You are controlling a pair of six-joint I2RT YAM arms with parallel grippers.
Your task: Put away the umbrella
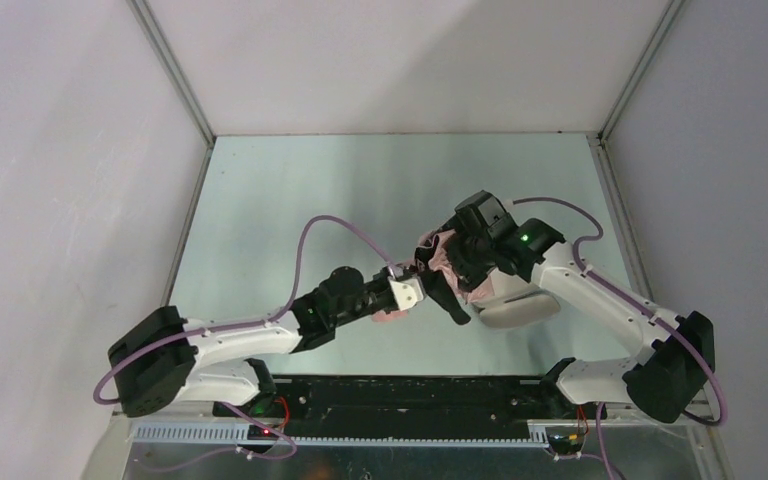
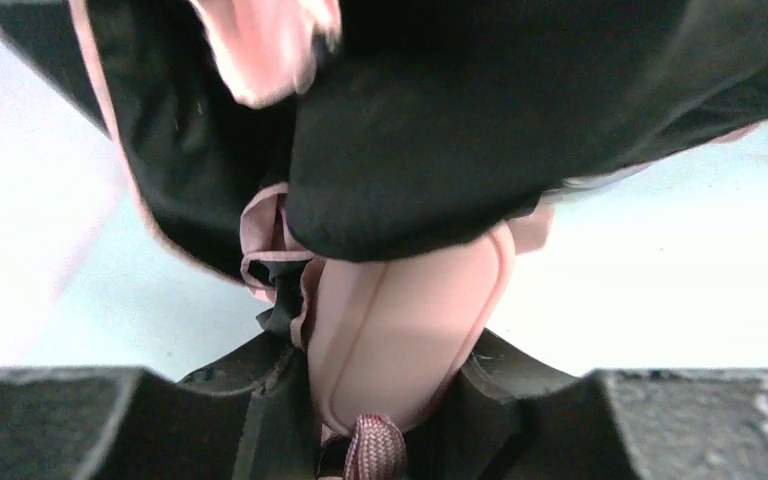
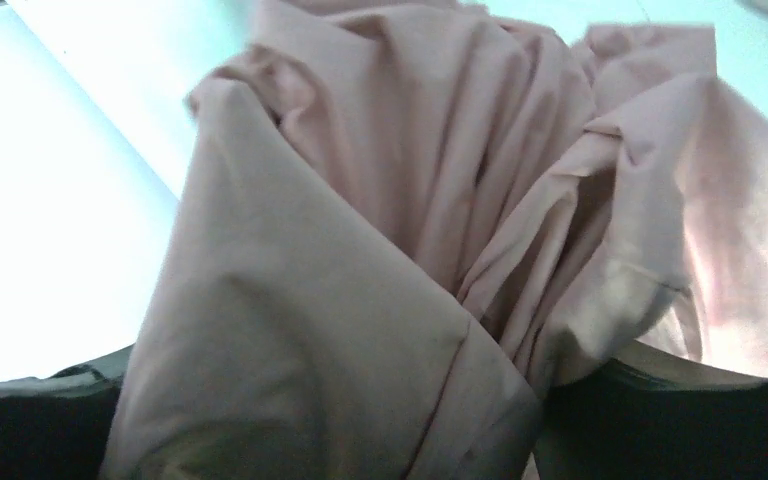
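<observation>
Left gripper [image 2: 390, 385]: closed on the umbrella's small pink handle [image 2: 400, 320], which sits clamped between its two dark fingers [image 2: 260, 400].
Strap: a woven pink strap [image 2: 375, 450] hangs at the base of the handle, low between the fingers.
Right gripper [image 3: 360, 435]: open around a bunch of salmon-pink fabric that fills the space between its fingers [image 3: 40, 425]; the contact itself is hidden by the cloth.
Umbrella [image 1: 438, 250]: held off the table by the left gripper, near the middle of the work surface and a little to the right. The canopy is loose and crumpled, not rolled. The left wrist view shows its black underside just above the handle; the right wrist view shows only pink folds.
Arms: the left arm [image 1: 250, 340] reaches in from the near left, the right arm [image 1: 600, 295] from the near right, and their grippers meet almost tip to tip.
Case: a pale grey oblong case [image 1: 522, 306] lies on the table just beside the right gripper, partly under the right arm.
Table [image 1: 290, 200]: pale green, glossy, with grey walls on three sides.
</observation>
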